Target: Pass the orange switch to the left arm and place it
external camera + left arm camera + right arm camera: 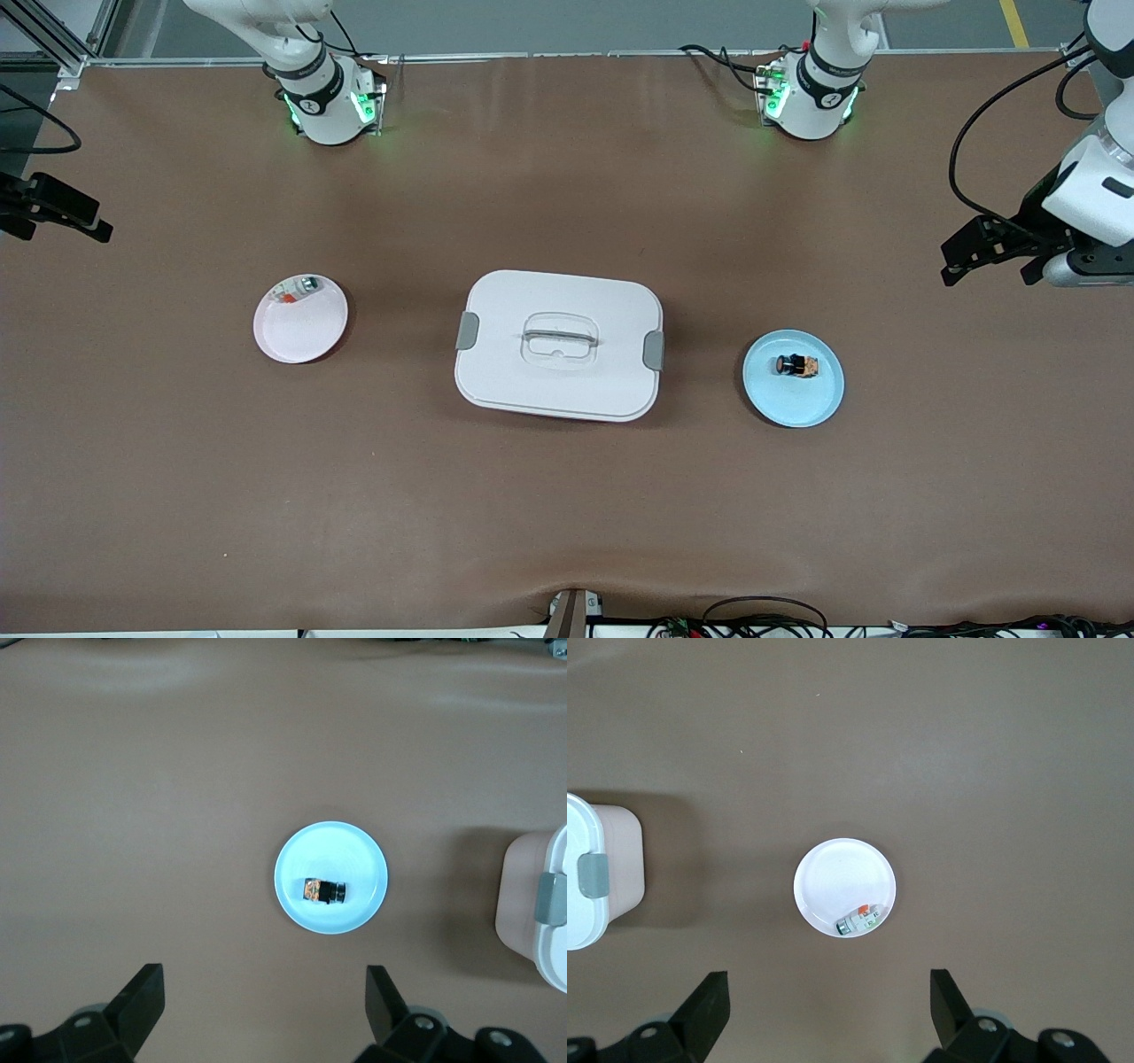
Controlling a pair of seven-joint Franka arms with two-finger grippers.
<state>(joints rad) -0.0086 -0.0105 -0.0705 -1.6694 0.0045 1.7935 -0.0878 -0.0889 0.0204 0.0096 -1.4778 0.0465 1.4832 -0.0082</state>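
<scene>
The small white switch with an orange lever (297,290) lies at 12 o'clock on the pale pink round plate (301,341), at the right arm's end. A black-and-orange part (797,365) sits on the light blue round plate (793,403). The right gripper (828,988) and left gripper (266,983) hang spread (2 empty tools), so no handover shows.

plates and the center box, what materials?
Pink plate and blue plate: likely matte plastic or melamine, with flat uniform color. White box: probably molded plastic, smooth with rounded corners, grey latches and a clear handle.

Even overhead light falls bright across the brown table (567,496); the white box (558,346) throws a soft shadow around itself, everything sharp, no glare.
</scene>
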